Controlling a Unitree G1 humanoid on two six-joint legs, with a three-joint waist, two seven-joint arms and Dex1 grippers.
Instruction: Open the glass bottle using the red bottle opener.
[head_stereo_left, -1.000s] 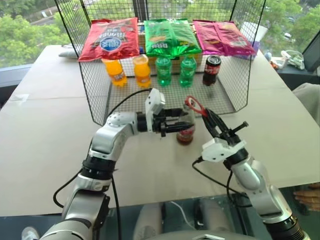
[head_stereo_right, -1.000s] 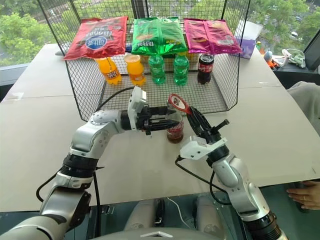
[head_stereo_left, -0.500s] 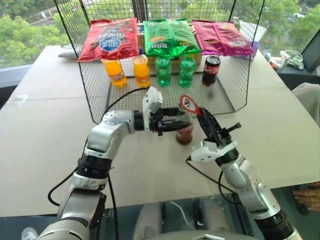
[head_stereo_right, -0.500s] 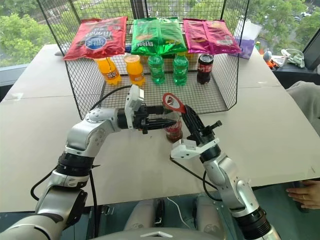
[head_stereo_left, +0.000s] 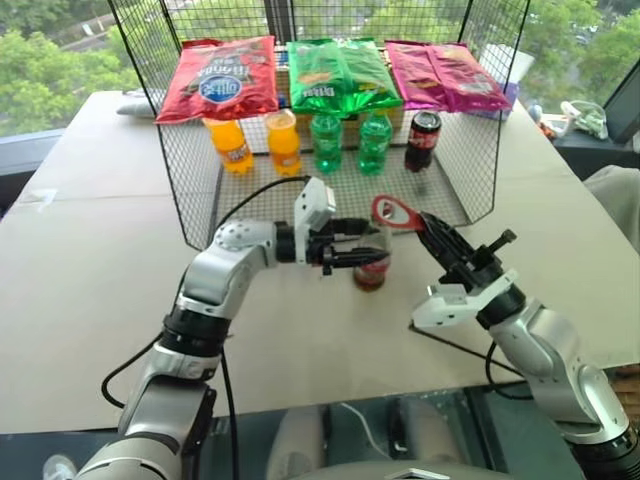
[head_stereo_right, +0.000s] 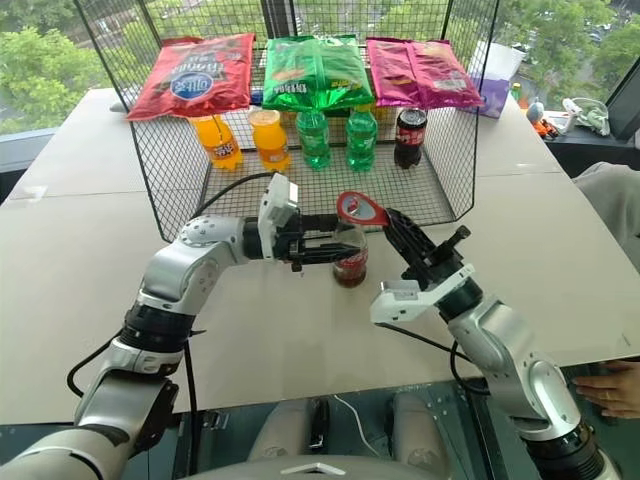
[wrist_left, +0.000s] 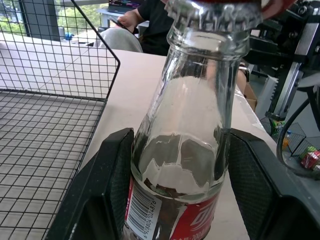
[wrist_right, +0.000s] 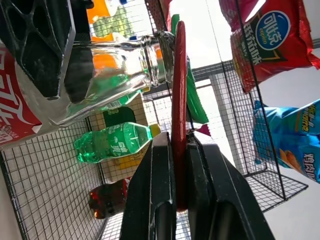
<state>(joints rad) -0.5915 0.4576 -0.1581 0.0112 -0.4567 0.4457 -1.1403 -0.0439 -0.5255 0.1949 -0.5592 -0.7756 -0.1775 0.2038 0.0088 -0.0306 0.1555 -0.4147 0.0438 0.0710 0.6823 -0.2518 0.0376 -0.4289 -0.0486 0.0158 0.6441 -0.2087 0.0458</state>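
The glass bottle (head_stereo_left: 371, 270) stands upright on the table just in front of the wire basket, dark cola low in it, red label, crown cap (wrist_left: 215, 14) on. My left gripper (head_stereo_left: 374, 256) reaches in level from the left and is shut on the bottle's shoulder, one finger (wrist_left: 113, 185) on each side. My right gripper (head_stereo_left: 428, 226) comes from the right and is shut on the handle of the red bottle opener (head_stereo_left: 395, 213). The opener's ring head lies over the bottle's top, on the cap (wrist_right: 162, 55).
The wire basket (head_stereo_left: 195, 190) behind the bottle holds snack bags (head_stereo_left: 220, 78), orange bottles (head_stereo_left: 230, 145), green bottles (head_stereo_left: 326, 142) and a cola can (head_stereo_left: 424, 140). A person's hand (head_stereo_right: 610, 388) rests at the table's near right edge. Bare table lies on both sides.
My right arm has swung out to the right and risen a little, and its wrist has rolled, laying the opener's head flatter over the cap. Bottle and left gripper have stayed still.
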